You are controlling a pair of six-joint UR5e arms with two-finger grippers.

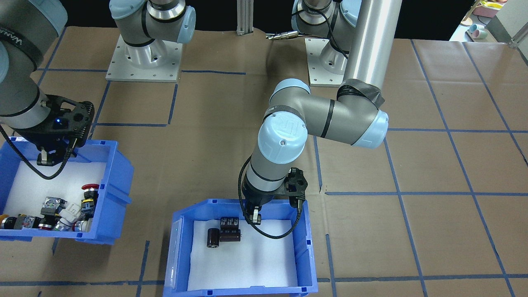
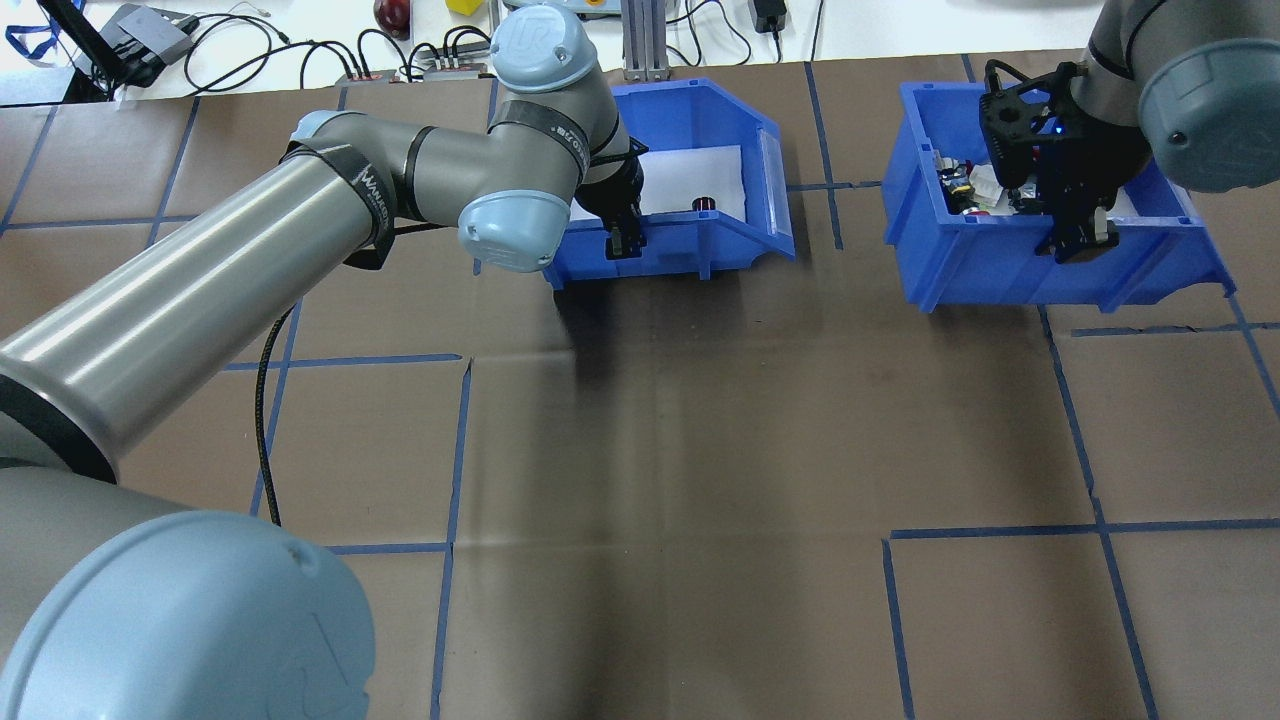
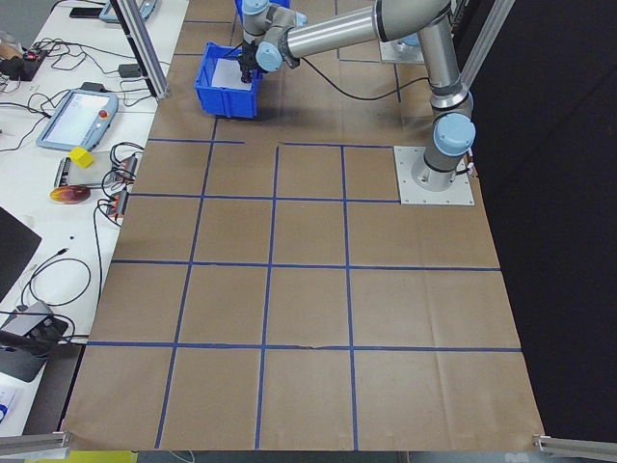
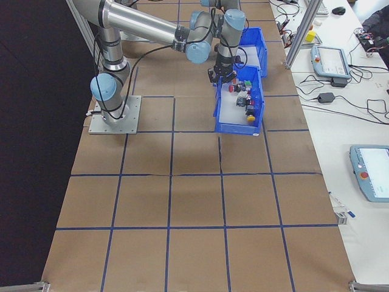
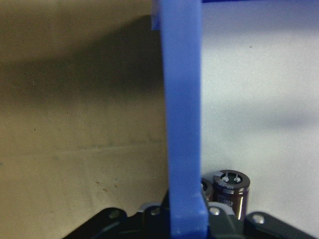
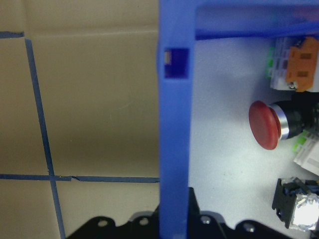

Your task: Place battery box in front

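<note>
Two blue bins [image 2: 690, 250] [image 2: 1000, 270], one held up above the taped table [image 2: 700, 450]

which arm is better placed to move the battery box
Left. Its tool straddles the rear wall of the battery box, the bin holding dark cylindrical cells. The right tool sits on the push-button bin.

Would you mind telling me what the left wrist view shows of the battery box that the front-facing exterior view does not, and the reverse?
Only the left wrist view shows the battery box wall edge-on, running down between the gripper's fingers, with brown table paper on one side and white liner on the other. Only the front-facing view shows the whole bin, the left gripper at its rear wall, and the button bin under the right gripper. Both show the dark cylindrical cells on the liner near that wall.
</note>
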